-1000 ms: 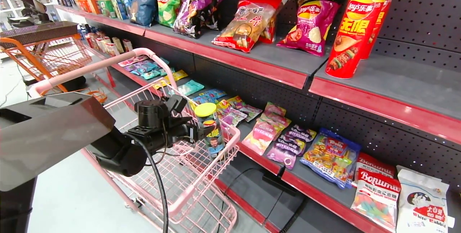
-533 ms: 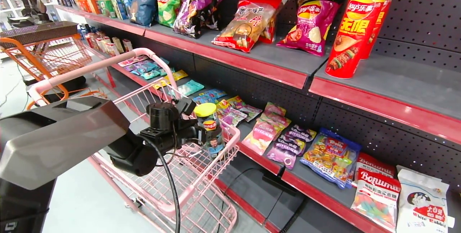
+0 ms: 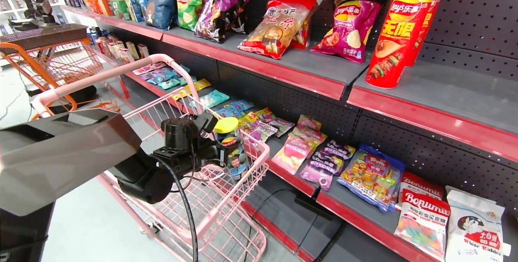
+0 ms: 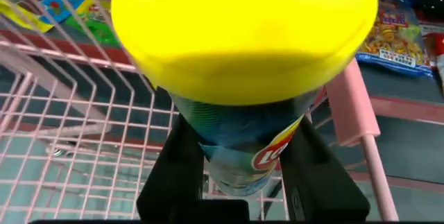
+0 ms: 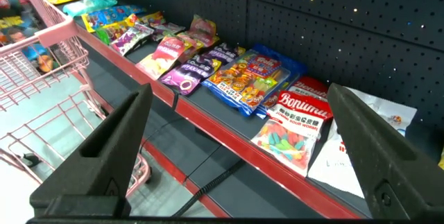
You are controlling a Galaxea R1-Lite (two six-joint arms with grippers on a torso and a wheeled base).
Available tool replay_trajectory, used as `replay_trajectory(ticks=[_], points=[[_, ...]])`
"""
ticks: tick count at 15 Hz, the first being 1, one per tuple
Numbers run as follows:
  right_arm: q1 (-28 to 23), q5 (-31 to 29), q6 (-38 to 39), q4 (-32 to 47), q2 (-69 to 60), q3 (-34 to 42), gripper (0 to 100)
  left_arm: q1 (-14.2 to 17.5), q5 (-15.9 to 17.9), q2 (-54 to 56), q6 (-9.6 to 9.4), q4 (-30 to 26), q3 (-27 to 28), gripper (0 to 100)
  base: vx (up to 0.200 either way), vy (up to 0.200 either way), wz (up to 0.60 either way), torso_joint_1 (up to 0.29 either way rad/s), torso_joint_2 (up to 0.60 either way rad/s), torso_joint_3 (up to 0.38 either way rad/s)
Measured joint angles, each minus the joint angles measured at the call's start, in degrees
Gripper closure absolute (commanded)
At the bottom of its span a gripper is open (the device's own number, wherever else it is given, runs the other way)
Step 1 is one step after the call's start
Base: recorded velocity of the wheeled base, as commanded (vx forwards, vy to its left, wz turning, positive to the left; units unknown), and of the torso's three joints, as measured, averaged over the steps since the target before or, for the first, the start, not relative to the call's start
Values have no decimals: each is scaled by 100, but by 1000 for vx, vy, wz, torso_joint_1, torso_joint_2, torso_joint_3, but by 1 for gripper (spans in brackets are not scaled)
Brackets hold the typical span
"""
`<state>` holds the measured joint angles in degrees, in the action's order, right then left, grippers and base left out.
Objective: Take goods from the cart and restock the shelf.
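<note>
**Left arm.** My left gripper was clenched on a can, with one finger on each side of its body just under the yellow lid. In the left wrist view the lid lay nearest the camera. The can ran down from it between my two black fingers, and both pressed against its sides.

**Can.** It stood close to upright, lid uppermost, over the pink cart, at the basket corner nearest the shelves. The cart's rim passed just beside the can. I could not tell whether its base touched the wire.

**Right arm.** My right gripper was released. Its two dark fingers stood wide apart with nothing between them. It hung in front of the lower shelf, to the right of the cart.

**Shelves.** Candy packs sat in a row along the lower shelf. The nearest of them were just beyond the cart's rim. The upper shelf carried chip bags leaning toward the perforated back panel. To their right stood two red tubes, upright, one behind the other.

**Surroundings.** An orange cart stood on my left, well apart from the can, beyond the pink cart's handle.
</note>
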<state>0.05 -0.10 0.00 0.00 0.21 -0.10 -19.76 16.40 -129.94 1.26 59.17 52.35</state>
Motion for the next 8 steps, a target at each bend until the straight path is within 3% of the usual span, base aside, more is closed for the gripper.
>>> replay_trajectory(ticks=[5, 8], points=[[2, 0, 0, 0, 0, 0, 0, 295, -45, 2068, 9, -317, -1182, 100, 0, 0, 0, 0, 0, 0], [2, 0, -5, 0, 0, 0, 0, 430, -63, 4061, 9, -1545, -1713, 100, 0, 0, 0, 0, 0, 0]])
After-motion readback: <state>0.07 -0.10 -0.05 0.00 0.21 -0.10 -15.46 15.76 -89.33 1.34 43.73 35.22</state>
